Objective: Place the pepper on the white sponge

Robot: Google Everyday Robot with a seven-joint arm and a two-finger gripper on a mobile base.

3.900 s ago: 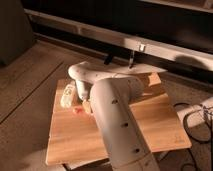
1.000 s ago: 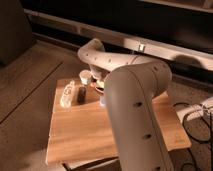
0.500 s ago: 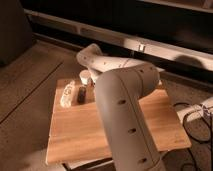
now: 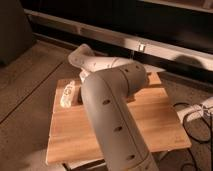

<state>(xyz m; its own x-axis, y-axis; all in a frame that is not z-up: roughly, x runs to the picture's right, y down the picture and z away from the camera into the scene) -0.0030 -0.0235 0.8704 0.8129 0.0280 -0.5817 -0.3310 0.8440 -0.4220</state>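
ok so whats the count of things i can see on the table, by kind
cream-white bottle-like object: 1
robot arm reaching over the table: 1
dark object beside the bottle-like one: 1
total: 3
gripper: hidden behind the arm toward the table's far side, and the arm covers anything else there

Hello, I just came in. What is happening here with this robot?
A one-armed robot is working over a small wooden table. Its large grey arm reaches across the tabletop toward the far left corner and blocks most of the view. The end effector is hidden behind the arm near that corner, so what it holds, if anything, cannot be seen. A long cream-white bottle-like object lies at the left edge of the table. Neither the pepper nor the white sponge is visible, so the progress is unclear.
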